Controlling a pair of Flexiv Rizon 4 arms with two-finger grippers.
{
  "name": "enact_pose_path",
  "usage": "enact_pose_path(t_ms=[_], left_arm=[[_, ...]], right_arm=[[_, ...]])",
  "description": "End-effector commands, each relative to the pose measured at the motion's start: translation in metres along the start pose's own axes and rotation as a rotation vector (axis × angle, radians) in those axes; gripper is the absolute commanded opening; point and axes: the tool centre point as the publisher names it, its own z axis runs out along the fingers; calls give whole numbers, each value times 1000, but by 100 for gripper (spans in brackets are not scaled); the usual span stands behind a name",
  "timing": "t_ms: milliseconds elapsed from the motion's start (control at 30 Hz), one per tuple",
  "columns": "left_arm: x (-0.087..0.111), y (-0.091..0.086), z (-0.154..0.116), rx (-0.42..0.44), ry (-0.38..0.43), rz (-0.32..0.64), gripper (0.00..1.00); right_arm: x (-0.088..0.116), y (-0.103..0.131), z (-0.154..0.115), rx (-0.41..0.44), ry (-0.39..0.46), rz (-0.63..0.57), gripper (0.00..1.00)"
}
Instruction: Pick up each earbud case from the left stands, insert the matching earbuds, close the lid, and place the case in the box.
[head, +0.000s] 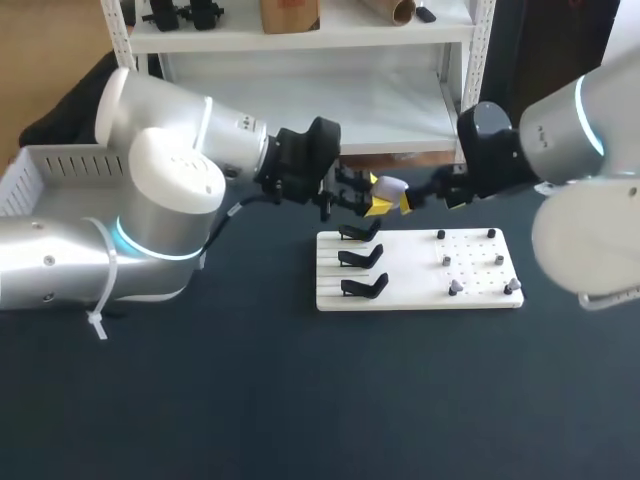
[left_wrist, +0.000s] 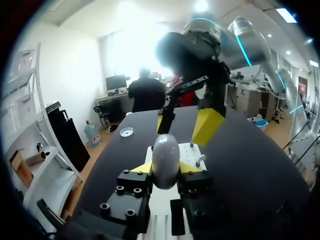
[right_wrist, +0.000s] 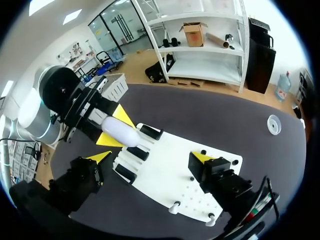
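Note:
My left gripper (head: 378, 194) is shut on a white egg-shaped earbud case (head: 392, 186), holding it in the air behind the white board (head: 415, 295). In the left wrist view the case (left_wrist: 165, 159) stands lid closed between my yellow fingertips (left_wrist: 142, 167). My right gripper (head: 428, 200) faces it from the right, open and empty, its tips (left_wrist: 207, 125) just ahead of the case. In the right wrist view the case (right_wrist: 121, 134) lies ahead of my open right gripper (right_wrist: 150, 157). Three black stands (head: 362, 258) on the board's left are bare. Small earbuds (head: 455, 288) sit on pegs on its right.
A white slotted basket (head: 40, 170) stands at the table's far left, behind my left arm. A small white disc (right_wrist: 273, 124) lies on the dark table beyond the board.

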Motion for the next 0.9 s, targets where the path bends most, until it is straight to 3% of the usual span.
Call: enact_pose_path(t_ms=[33, 600, 900], left_arm=[[3, -1, 0, 3, -7, 1, 0], [6, -4, 4, 24, -10, 0, 0], [1, -1, 3, 6, -13, 15, 0]], right_arm=[[-5, -1, -1, -10, 5, -3, 100], [-15, -1, -8, -3, -18, -17, 100], [-5, 10, 5, -51, 16, -28, 100]])
